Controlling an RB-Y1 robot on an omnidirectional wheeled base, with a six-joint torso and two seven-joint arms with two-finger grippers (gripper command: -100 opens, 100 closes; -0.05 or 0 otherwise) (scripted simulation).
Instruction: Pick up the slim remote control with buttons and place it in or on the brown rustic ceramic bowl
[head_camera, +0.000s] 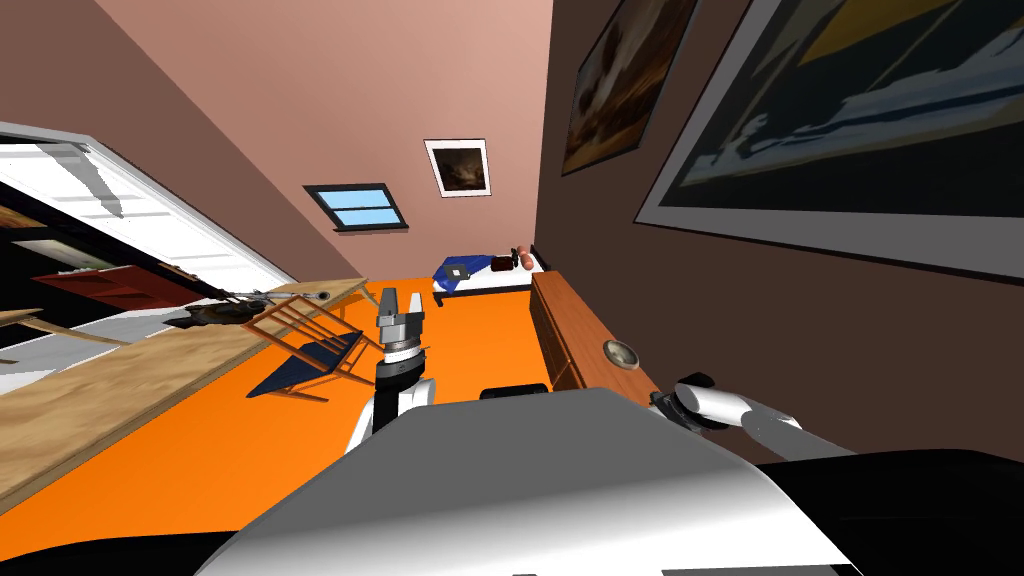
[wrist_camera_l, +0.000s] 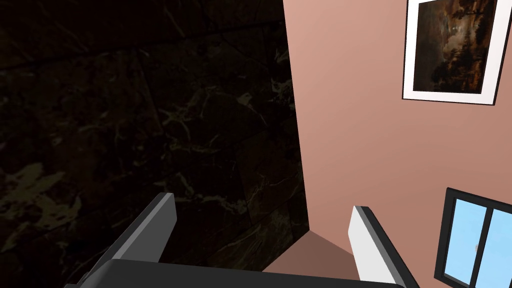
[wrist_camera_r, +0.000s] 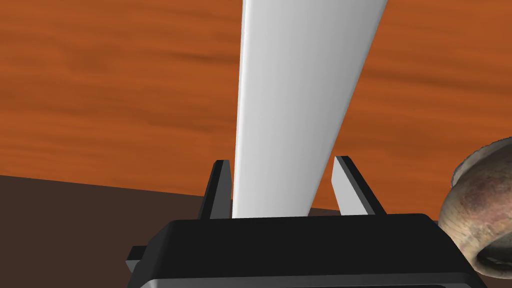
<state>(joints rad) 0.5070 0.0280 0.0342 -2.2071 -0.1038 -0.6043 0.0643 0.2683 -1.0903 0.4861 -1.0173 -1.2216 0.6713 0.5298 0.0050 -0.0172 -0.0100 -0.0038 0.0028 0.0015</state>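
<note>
Holds the remote (wrist_camera_r: 295, 100) in the right jaws, clamped by its near end between the two fingers (wrist_camera_r: 220, 190), which stand closer together than an open pair would and sit against its long sides. Reads as a slim, plain white slab from here, with no buttons to be made out. Runs lengthwise straight out from the jaws, in line with the fingers, across the orange-brown wooden top of the bench (wrist_camera_r: 100, 100); cannot tell whether lifted clear of the wood or touching it. Finds the bowl (wrist_camera_r: 480, 210), mottled brown and rough-rimmed, just beside the jaws' dark body, off to one side of the remote and not under it. Matches in the head view: bowl (head_camera: 621, 353) standing on the bench (head_camera: 570, 310) toward its nearer end, close by the right forearm along the dark wall. Turns, then, on a sideways relation: probably calls for carrying the remote across its own long axis toward the bowl until its middle sits over the mouth, then letting go. Likely ends bridging the rim or leaning inside, given the length. Leaves the left jaws out of it, raised over the orange floor well apart from the bench, fingers (wrist_camera_l: 160, 225) spread wide with nothing between.
</note>
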